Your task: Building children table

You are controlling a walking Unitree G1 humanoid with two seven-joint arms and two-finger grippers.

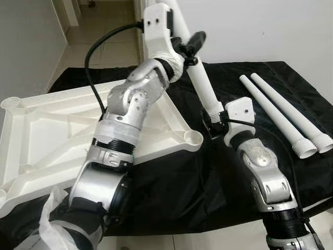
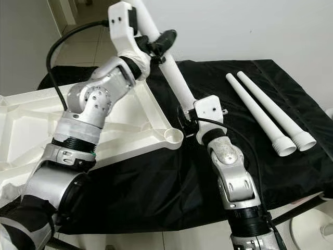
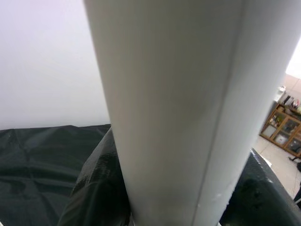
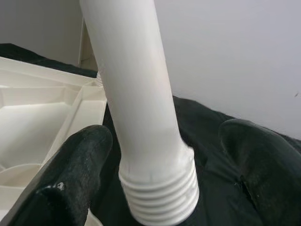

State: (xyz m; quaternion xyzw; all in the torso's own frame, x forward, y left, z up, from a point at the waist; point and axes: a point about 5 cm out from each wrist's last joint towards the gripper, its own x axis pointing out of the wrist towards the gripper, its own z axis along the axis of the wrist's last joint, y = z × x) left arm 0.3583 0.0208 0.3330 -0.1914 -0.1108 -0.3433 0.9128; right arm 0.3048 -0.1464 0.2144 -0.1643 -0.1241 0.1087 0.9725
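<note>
I've got a white table leg slanting across the middle of the black cloth, its long axis running from high and far on my left down to near and right, threaded end lowest. It's a smooth, plain tube with ribbed screw threads at the bottom. My left gripper is clamped around the upper shaft; my right gripper sits at the threaded end with fingers spread either side, not pressing it. The upturned white tabletop lies on my left, its corner socket just beside the leg's lower end. Two more legs lie side by side, far right. The leg's top runs out of frame.
</note>
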